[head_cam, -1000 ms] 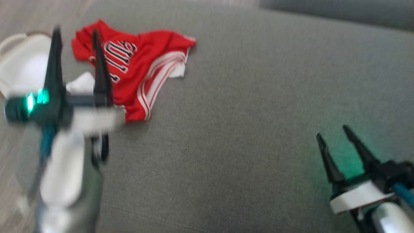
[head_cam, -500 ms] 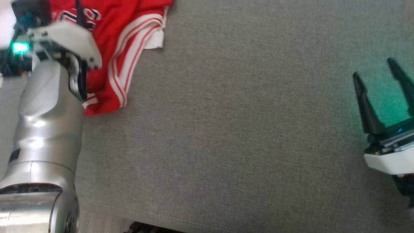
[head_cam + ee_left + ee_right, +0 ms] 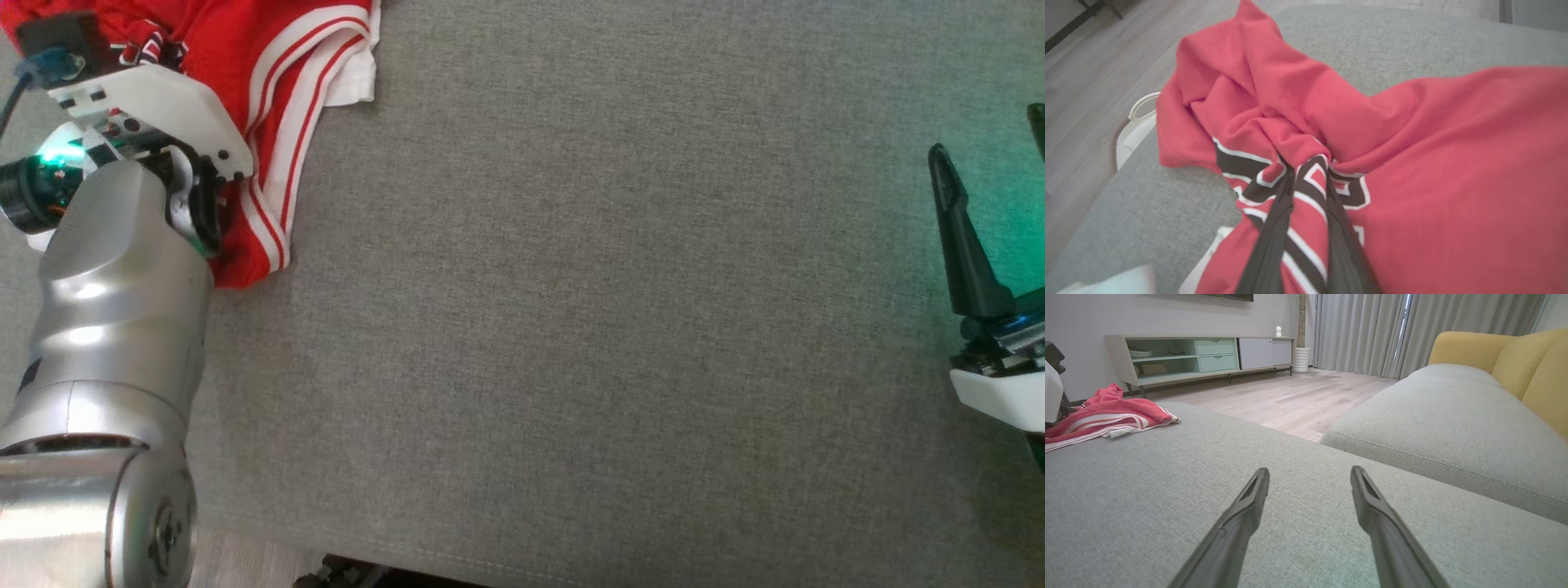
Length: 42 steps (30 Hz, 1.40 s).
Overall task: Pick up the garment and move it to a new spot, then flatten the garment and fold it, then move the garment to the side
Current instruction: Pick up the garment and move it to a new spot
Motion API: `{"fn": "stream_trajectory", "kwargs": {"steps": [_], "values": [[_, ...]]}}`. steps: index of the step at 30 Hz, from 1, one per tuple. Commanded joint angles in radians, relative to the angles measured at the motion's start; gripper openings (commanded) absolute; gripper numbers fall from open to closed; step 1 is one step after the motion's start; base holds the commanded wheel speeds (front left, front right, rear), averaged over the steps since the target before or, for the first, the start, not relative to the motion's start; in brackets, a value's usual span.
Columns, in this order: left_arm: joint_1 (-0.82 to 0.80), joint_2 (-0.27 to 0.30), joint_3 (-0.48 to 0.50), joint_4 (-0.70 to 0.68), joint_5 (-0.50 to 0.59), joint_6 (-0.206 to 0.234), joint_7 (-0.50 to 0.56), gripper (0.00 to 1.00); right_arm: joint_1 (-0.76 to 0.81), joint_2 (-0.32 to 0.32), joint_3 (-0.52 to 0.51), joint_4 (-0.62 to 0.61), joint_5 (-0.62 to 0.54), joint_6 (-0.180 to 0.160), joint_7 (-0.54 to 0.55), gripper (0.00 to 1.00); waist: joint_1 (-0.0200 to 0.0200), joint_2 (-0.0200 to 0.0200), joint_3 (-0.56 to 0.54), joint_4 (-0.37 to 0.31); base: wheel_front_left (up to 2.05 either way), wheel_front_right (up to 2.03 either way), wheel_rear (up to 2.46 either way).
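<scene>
Grey sofa cushion (image 3: 571, 327), wood floor beyond. The red garment (image 3: 302, 73) lies crumpled near the cushion's left edge. The left pincer (image 3: 1308, 176) is nearly closed, pinching a small bunch of cloth at the lettering. The right pincer (image 3: 1310, 472) is spread wide, holding nothing, well apart from the garment. Risk: so thin a pinch may slip on lifting, and the trailing cloth may drag. A white tub (image 3: 1137, 122) stands beside the cushion; its contents are hidden.
</scene>
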<state>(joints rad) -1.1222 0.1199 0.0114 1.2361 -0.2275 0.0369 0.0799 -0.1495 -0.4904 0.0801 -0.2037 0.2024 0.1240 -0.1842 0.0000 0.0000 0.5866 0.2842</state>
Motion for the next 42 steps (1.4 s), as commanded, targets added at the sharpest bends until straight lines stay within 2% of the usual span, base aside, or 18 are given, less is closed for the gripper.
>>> {"fn": "stream_trajectory", "kwargs": {"steps": [1, 5, 6, 14, 20, 24, 29, 30, 35, 42], "values": [[0.010, 0.049, 0.006, 0.000, 0.006, -0.013, -0.027, 0.00, 0.032, -0.008, 0.007, -0.027, -0.002, 0.007, -0.003, 1.00, 0.0000, 0.0000, -0.011, 0.004, 0.00, 0.00, 0.00], [-0.030, 0.069, -0.016, -0.023, 0.018, -0.055, -0.124, 0.00, 0.027, 0.030, 0.020, 0.012, -0.004, 0.007, -0.033, 1.00, 0.0000, 0.0000, -0.064, 0.002, 0.00, 0.00, 0.00], [-0.046, 0.076, -0.026, -0.029, 0.022, -0.076, -0.154, 0.00, 0.022, 0.059, 0.034, 0.042, -0.003, 0.007, -0.048, 1.00, 0.0000, 0.0000, -0.107, -0.007, 0.00, 0.00, 0.00], [-0.097, 0.119, -0.112, -0.074, 0.071, -0.144, -0.200, 0.00, 0.018, 0.202, 0.071, 0.149, 0.002, 0.007, -0.077, 1.00, 0.0000, 0.0000, -0.322, -0.094, 0.00, 0.00, 0.00], [-0.107, 0.084, -0.186, -0.151, 0.060, -0.166, -0.166, 0.00, 0.068, 0.288, 0.056, 0.148, 0.001, 0.007, -0.077, 1.00, 0.0000, 0.0000, -0.459, -0.187, 0.00, 0.00, 0.00], [-0.071, 0.044, -0.288, -0.242, -0.009, -0.167, -0.108, 0.00, 0.102, 0.325, 0.055, 0.145, 0.002, 0.007, -0.077, 1.00, 0.0000, 0.0000, -0.517, -0.262, 0.00, 0.00, 0.00], [0.017, 0.036, -0.398, -0.399, -0.142, -0.167, -0.021, 0.00, 0.131, 0.349, 0.056, 0.139, -0.001, 0.007, -0.077, 1.00, 0.0000, 0.0000, -0.552, -0.359, 0.00, 0.00, 0.00], [0.017, 0.036, -0.398, -0.399, -0.142, -0.167, -0.021, 0.00, 0.131, 0.349, 0.056, 0.139, -0.001, 0.007, -0.077, 1.00, 0.0000, 0.0000, -0.552, -0.359, 0.00, 0.00, 0.00], [0.119, 0.041, -0.478, -0.529, -0.227, -0.167, 0.048, 0.00, 0.135, 0.359, 0.056, 0.129, 0.001, 0.007, -0.077, 1.00, 0.0000, 0.0000, -0.538, -0.452, 0.00, 0.00, 0.00], [0.238, 0.010, -0.534, -0.551, -0.227, -0.148, 0.048, 0.00, 0.105, 0.380, 0.074, 0.121, 0.010, 0.007, -0.078, 1.00, 0.0000, 0.0000, -0.450, -0.556, 0.00, 0.00, 0.00]]}}
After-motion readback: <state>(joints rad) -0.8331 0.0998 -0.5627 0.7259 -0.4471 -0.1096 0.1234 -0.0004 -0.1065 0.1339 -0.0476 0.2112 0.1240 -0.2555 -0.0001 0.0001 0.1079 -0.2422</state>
